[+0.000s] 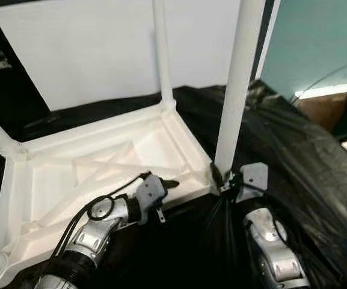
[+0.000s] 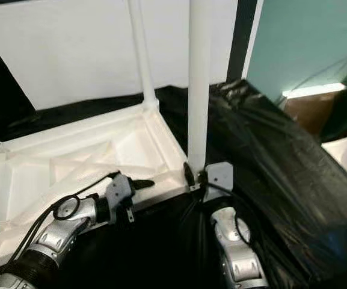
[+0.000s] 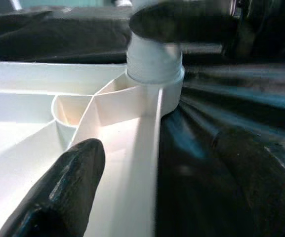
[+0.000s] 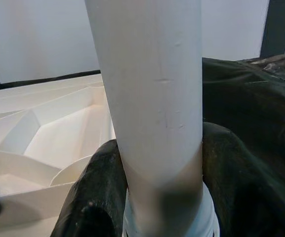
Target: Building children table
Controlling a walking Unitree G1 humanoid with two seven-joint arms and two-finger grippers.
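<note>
The white plastic children's table (image 1: 101,168) is laid upside down on a surface draped in black plastic sheeting (image 1: 305,168), its ribbed underside turned upward and its legs raised toward the ceiling. The near right leg (image 1: 236,90) is seated upright in its corner socket (image 3: 154,81), and it is gripped low down, just above the socket, by the right pincer (image 1: 227,179), whose two black fingers (image 4: 107,192) are pressed against either side of the tube. The left pincer (image 1: 164,183) is held spread wide over the edge of the tabletop frame beside that socket, with nothing between its fingers (image 3: 63,192). The table is judged to be light, stiff and hollow, with a smooth surface that may slip under a weak grip. A leg is best taken near its base, where twisting or pressing is passed straight into the socket, while the frame is steadied at its rim.
</note>
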